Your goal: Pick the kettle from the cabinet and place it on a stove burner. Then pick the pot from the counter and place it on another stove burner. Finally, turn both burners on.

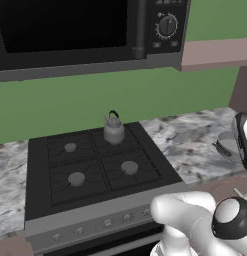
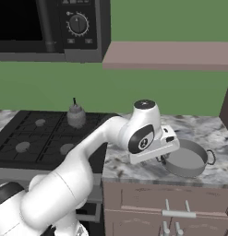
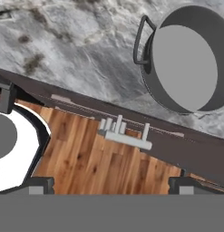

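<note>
Kettle one, pot one

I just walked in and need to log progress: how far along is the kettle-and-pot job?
Done: the kettle stands on the back right burner of the stove. In hand: the open, empty gripper hangs beside the pot, which sits on the counter right of the stove. Left: grasp the pot, set it on another burner, then turn both knobs.

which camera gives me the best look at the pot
The hand view: the pot shows nearly whole from above, with its empty inside and one side handle. The right base view shows it on the counter, partly behind the hand. The left base view catches just a sliver.
</note>
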You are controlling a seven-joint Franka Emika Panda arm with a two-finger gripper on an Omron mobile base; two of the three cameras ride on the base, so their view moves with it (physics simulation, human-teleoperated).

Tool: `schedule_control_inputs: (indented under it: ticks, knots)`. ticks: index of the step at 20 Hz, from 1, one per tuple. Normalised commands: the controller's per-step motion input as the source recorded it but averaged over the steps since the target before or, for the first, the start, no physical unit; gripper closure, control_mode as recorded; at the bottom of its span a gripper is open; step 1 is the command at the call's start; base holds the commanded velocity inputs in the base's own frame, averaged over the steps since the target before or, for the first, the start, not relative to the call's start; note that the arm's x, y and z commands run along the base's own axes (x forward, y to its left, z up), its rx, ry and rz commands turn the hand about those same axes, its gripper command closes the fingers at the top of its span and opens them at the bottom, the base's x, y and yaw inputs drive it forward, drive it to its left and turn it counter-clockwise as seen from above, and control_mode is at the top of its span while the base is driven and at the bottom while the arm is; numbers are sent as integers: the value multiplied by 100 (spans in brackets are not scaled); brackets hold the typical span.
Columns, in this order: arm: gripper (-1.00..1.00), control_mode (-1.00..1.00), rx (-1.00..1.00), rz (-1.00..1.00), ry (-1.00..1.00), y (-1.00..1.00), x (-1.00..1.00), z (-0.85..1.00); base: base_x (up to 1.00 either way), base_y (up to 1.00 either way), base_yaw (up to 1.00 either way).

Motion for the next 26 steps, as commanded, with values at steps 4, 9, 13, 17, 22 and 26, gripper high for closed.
schedule_control_inputs:
  ticks: [4, 9, 13, 17, 22, 26]
  knots:
    - [-100, -100, 3, 0, 3, -1, 25, -15, 0, 0, 0]
    - [-100, -100, 4, 0, 0, -6, 24, -11, 0, 0, 0]
    - [-100, -100, 3, 0, 0, -9, 21, -8, 0, 0, 0]
    - [-100, -100, 2, 0, 0, -14, 16, -9, 0, 0, 0]
    - [-100, -100, 0, 0, 0, -13, 17, -12, 0, 0, 0]
    - [-100, -100, 0, 0, 0, -13, 17, -18, 0, 0, 0]
